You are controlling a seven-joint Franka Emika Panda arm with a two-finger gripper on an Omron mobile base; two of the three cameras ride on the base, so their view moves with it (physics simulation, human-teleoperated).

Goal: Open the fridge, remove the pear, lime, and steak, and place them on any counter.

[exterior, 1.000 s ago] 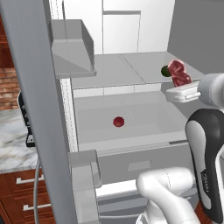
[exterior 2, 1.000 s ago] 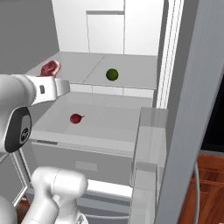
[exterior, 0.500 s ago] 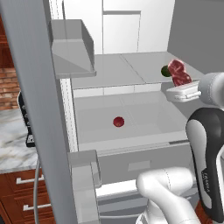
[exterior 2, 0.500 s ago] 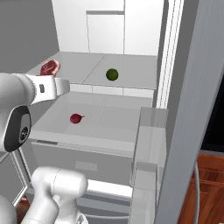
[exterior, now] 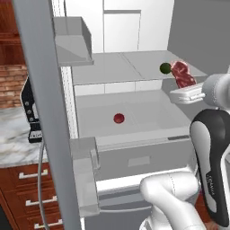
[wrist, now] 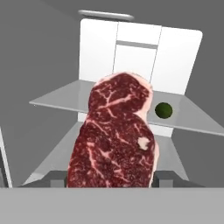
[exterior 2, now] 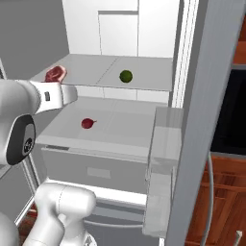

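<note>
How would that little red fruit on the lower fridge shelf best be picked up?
The pear sits alone in the open on the lower shelf. Probably pinch its round body across the middle, coming in from the open front and slightly above; nothing crowds either side.

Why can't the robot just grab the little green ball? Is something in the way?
Yes. In the hand view the steak stands upright right in front of the gripper, covering most of the way to the lime, which sits farther back on the upper fridge shelf. The fingers already hold the steak.
</note>
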